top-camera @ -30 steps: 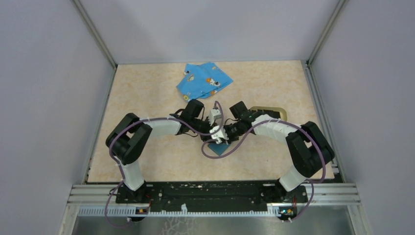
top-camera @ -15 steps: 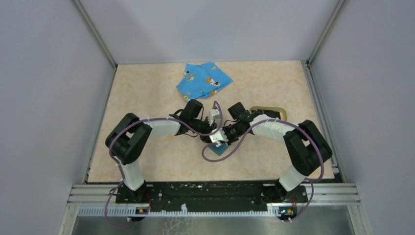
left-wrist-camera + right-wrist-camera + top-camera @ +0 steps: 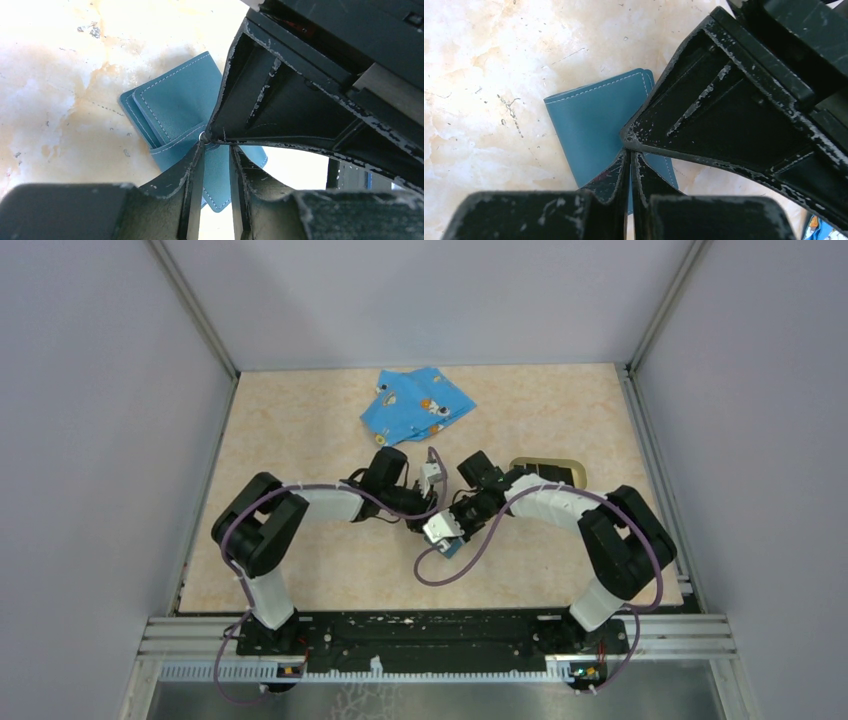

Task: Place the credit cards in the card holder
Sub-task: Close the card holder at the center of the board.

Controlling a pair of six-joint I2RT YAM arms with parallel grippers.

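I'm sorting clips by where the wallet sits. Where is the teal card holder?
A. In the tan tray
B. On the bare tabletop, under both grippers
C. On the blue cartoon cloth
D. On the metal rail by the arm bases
B: the card holder lies on the pale tabletop with the left gripper and right gripper over it, apart from the blue cloth and tan tray.

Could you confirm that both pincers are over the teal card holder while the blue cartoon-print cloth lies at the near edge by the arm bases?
Not quite: the top external view shows the bright blue cartoon-print cloth at the far side of the table, not the near edge. The rest stands: the left pincer and right pincer are over the small teal-blue stitched card holder.
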